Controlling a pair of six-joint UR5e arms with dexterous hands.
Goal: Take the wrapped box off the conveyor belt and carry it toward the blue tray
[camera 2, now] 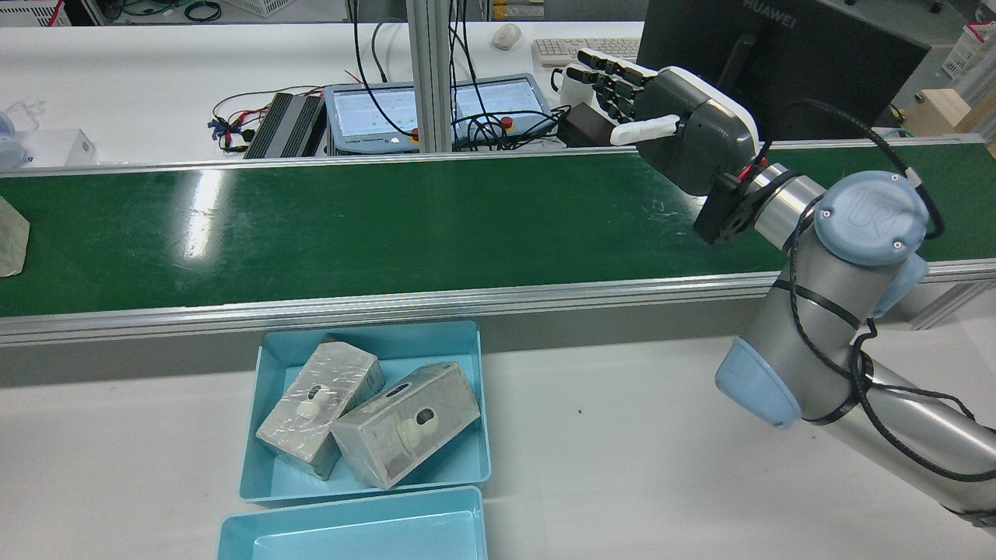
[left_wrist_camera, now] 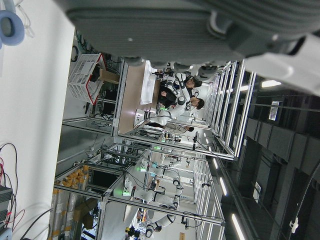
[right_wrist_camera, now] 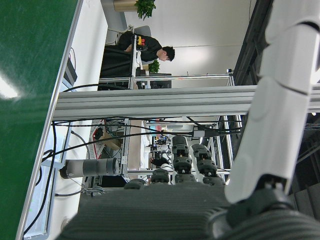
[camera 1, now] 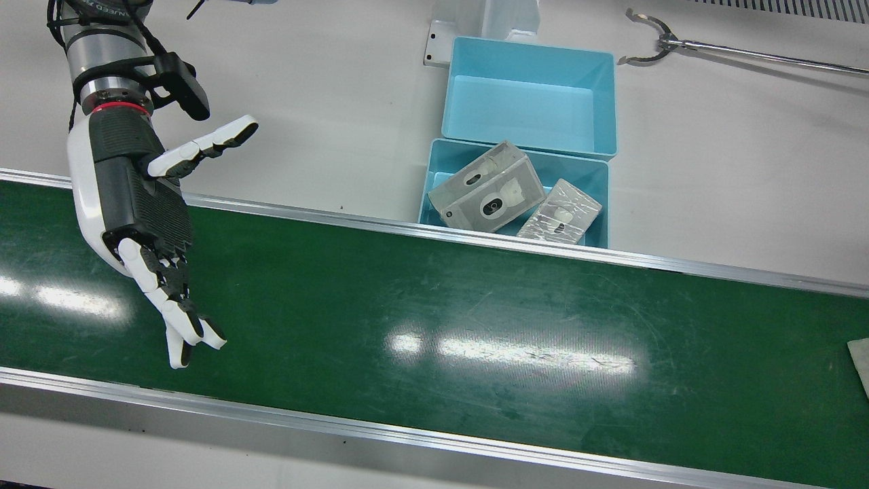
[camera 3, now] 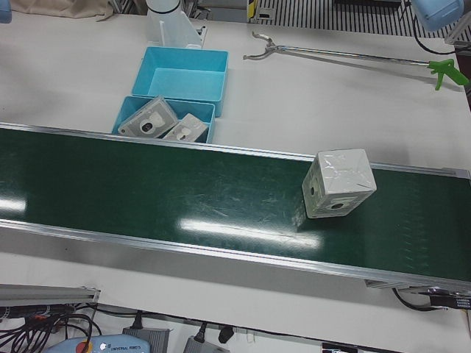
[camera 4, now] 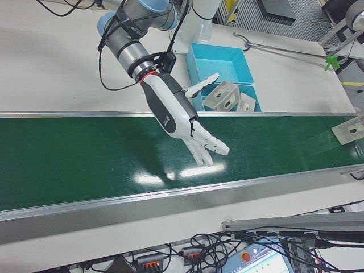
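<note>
A wrapped box point(camera 3: 338, 184) in silvery film stands on the green conveyor belt point(camera 3: 184, 191). It shows only as a sliver at the belt's end in the front view point(camera 1: 861, 363) and the rear view point(camera 2: 12, 237). My right hand point(camera 1: 142, 204) hovers open over the other end of the belt, fingers spread and far from the box; it also shows in the rear view point(camera 2: 685, 132) and the right-front view point(camera 4: 176, 111). The blue tray point(camera 1: 590, 178) beside the belt holds two wrapped boxes point(camera 1: 489, 187). Of my left hand point(left_wrist_camera: 200, 30) only its grey underside shows.
An empty second blue tray point(camera 1: 529, 102) sits behind the first. A metal grabber tool point(camera 1: 652, 44) lies on the white table beyond the trays. Aluminium rails point(camera 1: 475, 238) edge the belt. A monitor point(camera 2: 778, 62) and cables stand on the operators' side.
</note>
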